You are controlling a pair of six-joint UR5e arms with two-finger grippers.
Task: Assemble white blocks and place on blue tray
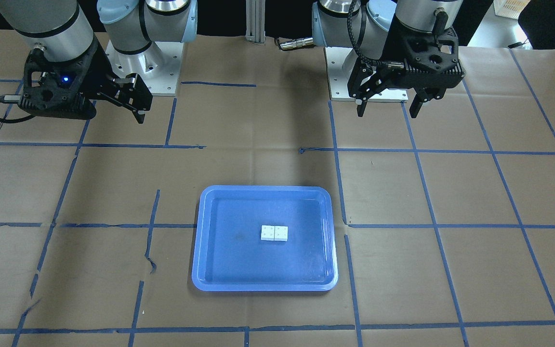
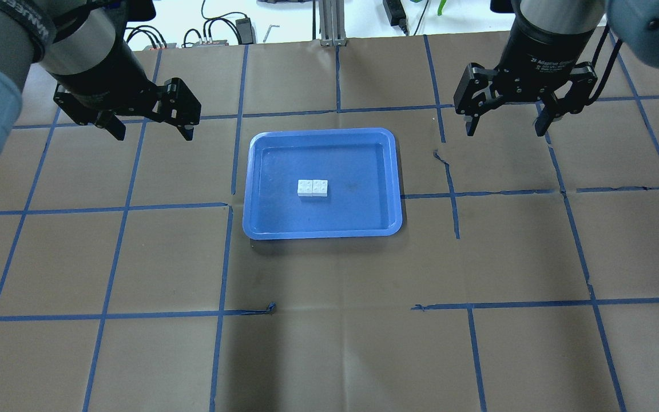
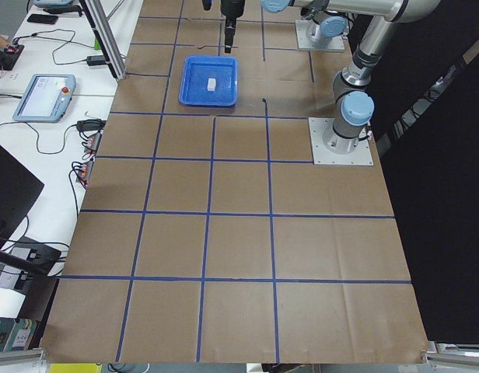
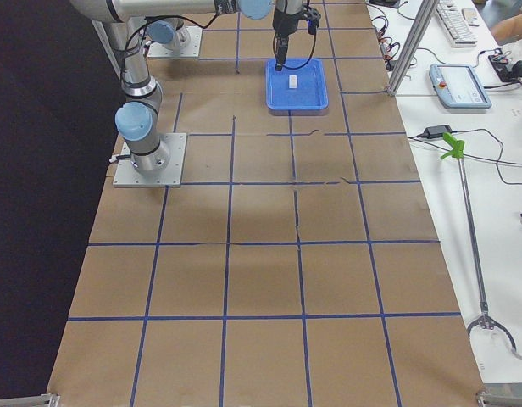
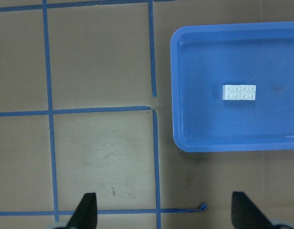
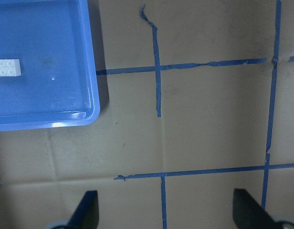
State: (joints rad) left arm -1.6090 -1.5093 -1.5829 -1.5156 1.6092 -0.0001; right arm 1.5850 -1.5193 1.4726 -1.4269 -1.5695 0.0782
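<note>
We think the job is at its very end, or close to it. The two white blocks point(image 2: 313, 187) lie side by side, touching, bumps up, near the middle of the blue tray point(image 2: 261, 228). The tray sits on the tabletop point(image 2: 335, 355) between our two end effectors and lower than both. It is off to the inner side of the left end effector point(image 2: 154, 135) and of the right end effector point(image 2: 505, 130) alike. Both end effectors hang wide open and hold nothing, and neither touches the tray or the blocks. We cannot tell if the blocks are really snapped together or only pushed up next to each other; the join is too small to see. If they are loose, the next move needs one end effector to come down over a block, pinch it softly and press it onto the other. If they are joined, we only need to keep clear. The right wrist view cuts the tray off, with the blocks right at its edge. The side views show the blocks as a tiny white speck.
</note>
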